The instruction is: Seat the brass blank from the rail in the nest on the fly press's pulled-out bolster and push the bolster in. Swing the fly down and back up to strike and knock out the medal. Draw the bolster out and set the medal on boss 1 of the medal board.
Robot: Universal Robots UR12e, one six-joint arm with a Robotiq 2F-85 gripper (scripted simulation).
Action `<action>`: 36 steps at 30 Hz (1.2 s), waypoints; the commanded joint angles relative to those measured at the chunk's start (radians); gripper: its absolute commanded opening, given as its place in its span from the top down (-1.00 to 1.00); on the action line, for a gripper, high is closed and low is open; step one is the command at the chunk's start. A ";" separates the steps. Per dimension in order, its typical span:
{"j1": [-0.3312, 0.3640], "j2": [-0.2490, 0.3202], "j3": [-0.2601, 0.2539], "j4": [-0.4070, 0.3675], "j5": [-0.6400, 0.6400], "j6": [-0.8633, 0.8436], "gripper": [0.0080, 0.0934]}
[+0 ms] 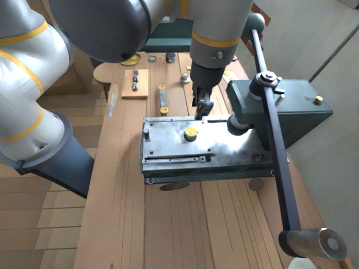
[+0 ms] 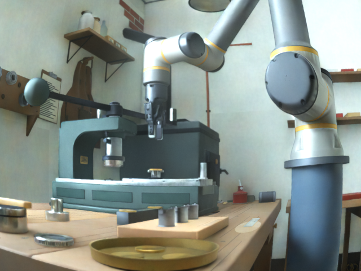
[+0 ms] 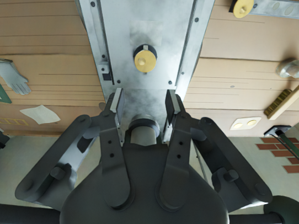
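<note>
The press ram [image 3: 143,129] is partly hidden behind my gripper body in the wrist camera. The brass blank [image 1: 191,132] [image 2: 155,170] [image 3: 145,61] sits in the dark round nest on the steel bolster [image 1: 185,142], which stands pulled out from under the ram [image 2: 113,151]. My gripper [image 1: 203,111] [image 2: 155,132] [image 3: 144,102] hangs high above the bolster, right over the nest, open and empty. The fly arm [image 1: 275,139] runs across the green press. The medal board [image 1: 135,84] [image 2: 175,226] with its bosses lies on the bench beyond the press. The rail [image 1: 162,98] carries two more brass blanks.
A brass tray [image 2: 154,252] with a disc in it sits at the bench end near the medal board. A small upright handle post [image 1: 146,134] [image 2: 203,170] stands at the bolster's outer end. A steel weight [image 1: 184,78], a tin and a brush lie on the bench.
</note>
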 commanded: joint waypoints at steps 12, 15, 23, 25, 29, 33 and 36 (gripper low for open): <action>0.000 -0.005 -0.001 0.004 0.000 -0.008 -0.17; -0.002 -0.009 0.003 0.004 0.000 -0.031 -0.17; -0.013 -0.039 0.032 0.006 0.000 -0.207 -0.17; -0.018 -0.051 0.043 0.007 0.000 -0.278 -0.17; -0.029 -0.082 0.070 0.010 0.000 -0.448 -0.17; -0.044 -0.119 0.101 0.016 0.000 -0.647 -0.17; -0.057 -0.150 0.126 0.023 0.000 -0.807 -0.17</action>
